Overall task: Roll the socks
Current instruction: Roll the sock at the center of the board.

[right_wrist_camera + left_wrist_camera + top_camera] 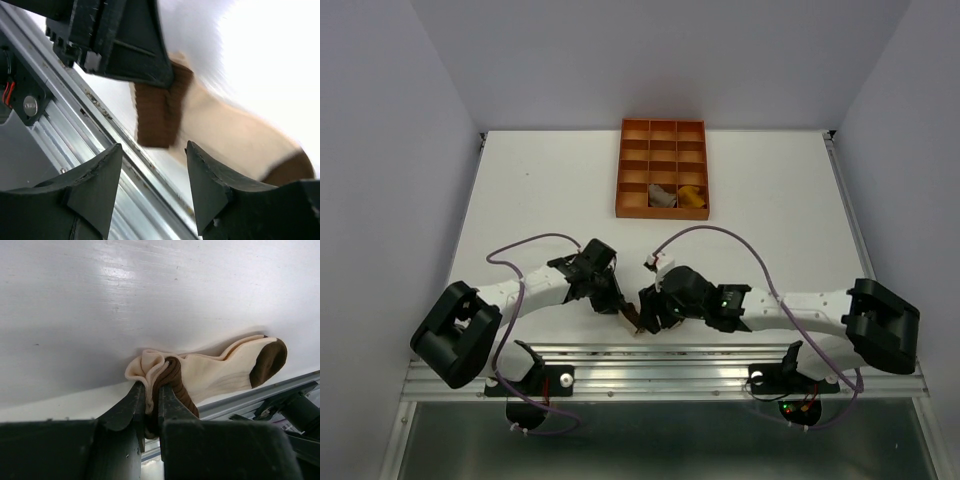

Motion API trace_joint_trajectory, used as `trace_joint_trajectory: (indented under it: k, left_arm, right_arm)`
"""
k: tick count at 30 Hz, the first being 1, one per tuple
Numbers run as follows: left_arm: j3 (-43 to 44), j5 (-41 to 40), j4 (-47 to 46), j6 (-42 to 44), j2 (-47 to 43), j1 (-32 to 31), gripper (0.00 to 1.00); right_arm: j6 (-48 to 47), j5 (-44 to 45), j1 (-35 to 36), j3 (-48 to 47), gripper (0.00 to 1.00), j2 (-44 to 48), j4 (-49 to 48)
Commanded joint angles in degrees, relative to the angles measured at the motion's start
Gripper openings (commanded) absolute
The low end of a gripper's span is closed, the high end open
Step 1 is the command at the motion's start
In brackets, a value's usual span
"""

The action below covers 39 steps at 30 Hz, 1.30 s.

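A cream sock (220, 371) with a brown cuff and brown toe lies at the table's near edge, its toe pointing right in the left wrist view. My left gripper (152, 390) is shut on its bunched cuff. In the top view the sock (633, 322) shows as a small patch between the left gripper (622, 310) and the right gripper (642, 316). My right gripper (154, 147) is moving, half open and closing, just short of the brown cuff (155, 120), with nothing between its fingers. A mustard sock (692, 196) and a pale grey-brown sock (663, 197) sit in the tray.
The orange gridded tray (663, 130) stands at the back centre of the white table. An aluminium rail (100, 145) runs along the near edge right beside the cream sock. Purple cables loop above both arms.
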<state>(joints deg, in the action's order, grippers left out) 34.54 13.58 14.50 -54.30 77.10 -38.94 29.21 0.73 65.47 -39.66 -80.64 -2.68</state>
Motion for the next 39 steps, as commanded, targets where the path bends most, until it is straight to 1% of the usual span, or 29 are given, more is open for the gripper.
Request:
trace_joint_trajectory:
  k: [1, 3, 6, 9, 13, 17, 18, 19, 21, 22, 23, 24, 26, 28, 29, 31, 32, 33, 35, 38, 39]
  left_arm:
    - [1.7, -4.4, 1.0, 1.6, 0.7, -0.2, 0.0]
    - [1.8, -4.4, 0.5, 1.9, 0.4, -0.3, 0.0]
    - [2.1, -4.6, 0.5, 2.6, 0.2, -0.2, 0.0]
    - [2.4, -4.4, 0.1, 3.7, 0.3, -0.2, 0.0]
    - [2.0, -3.0, -1.2, 5.3, 0.2, -0.2, 0.0]
    - [1.4, -2.2, -2.5, 5.9, -0.5, -0.2, 0.0]
    - [1.2, -1.9, -2.9, 6.0, -0.7, -0.2, 0.0]
    - [1.0, -1.9, -3.1, 6.0, -0.8, -0.2, 0.0]
    - [0.8, -1.9, -3.4, 6.1, -1.4, -0.2, 0.0]
    - [0.6, -1.7, -3.7, 6.5, -1.7, -0.2, 0.0]
    - [0.6, -1.5, -3.7, 6.9, -1.8, -0.2, 0.0]
    - [0.6, -1.9, -3.2, 7.4, -1.8, -0.2, 0.0]
    - [1.3, -3.4, -1.2, 8.0, -1.4, -0.3, 0.0]
    - [2.0, -5.2, 1.8, 8.9, -1.1, -0.3, 0.0]
    - [2.4, -5.3, 2.3, 9.7, -1.0, -0.3, 0.0]
    - [2.7, -5.7, 3.7, 10.5, -1.0, -0.3, 0.0]
    - [3.1, -6.3, 5.1, 10.8, -1.0, -0.3, 0.0]
    - [3.2, -6.6, 5.8, 11.3, -0.8, -0.3, 0.0]
    - [3.9, -7.4, 8.0, 12.1, -0.5, -0.3, 0.0]
    - [3.9, -8.0, 9.3, 12.0, -0.5, -0.3, 0.0]
    - [3.8, -8.0, 9.4, 12.0, -0.6, -0.3, 0.0]
  right_arm:
    - [8.5, 11.5, 0.4, -2.0, 0.59, 5.1, 15.9]
    - [13.7, 13.9, -0.1, -1.7, 0.59, 5.8, 21.6]
    - [19.3, 17.3, -1.3, -1.8, 0.59, 5.6, 26.7]
    - [22.0, 19.7, -1.3, -2.0, 0.59, 4.9, 28.0]
    - [23.9, 19.9, -4.4, -2.4, 0.57, 1.6, 27.9]
    - [23.1, 19.9, -5.1, -2.9, 0.52, -0.4, 26.6]
    - [22.2, 19.7, -5.9, -3.1, 0.5, -1.4, 25.7]
    - [21.9, 19.2, -5.9, -3.3, 0.44, -1.8, 25.1]
    - [19.6, 17.7, -6.4, -3.2, 0.29, -2.6, 21.6]
    - [17.8, 16.2, -7.0, -3.3, 0.15, -2.9, 19.1]
    - [17.8, 15.3, -7.0, -3.3, 0.1, -3.3, 19.1]
    - [15.7, 15.1, -7.6, -3.9, 0.04, -4.3, 17.6]
    - [12.3, 15.6, -9.3, -5.2, 0.01, -6.0, 17.7]
    - [9.7, 15.3, -12.3, -7.0, 0.01, -8.6, 17.4]
    - [6.7, 15.0, -13.2, -7.7, 0.01, -9.5, 17.0]
    - [3.0, 16.3, -13.7, -10.5, 0.01, -11.5, 16.4]
    - [-0.6, 16.5, -14.4, -12.8, 0.01, -13.6, 16.4]
    - [-2.2, 16.8, -14.4, -12.8, 0.01, -14.7, 16.4]
    - [-4.8, 17.4, -16.3, -15.9, 0.01, -17.9, 16.5]
    - [-7.0, 16.1, -19.8, -19.0, 0.01, -21.6, 16.5]
    - [-7.7, 16.4, -19.9, -19.8, 0.01, -22.3, 16.5]
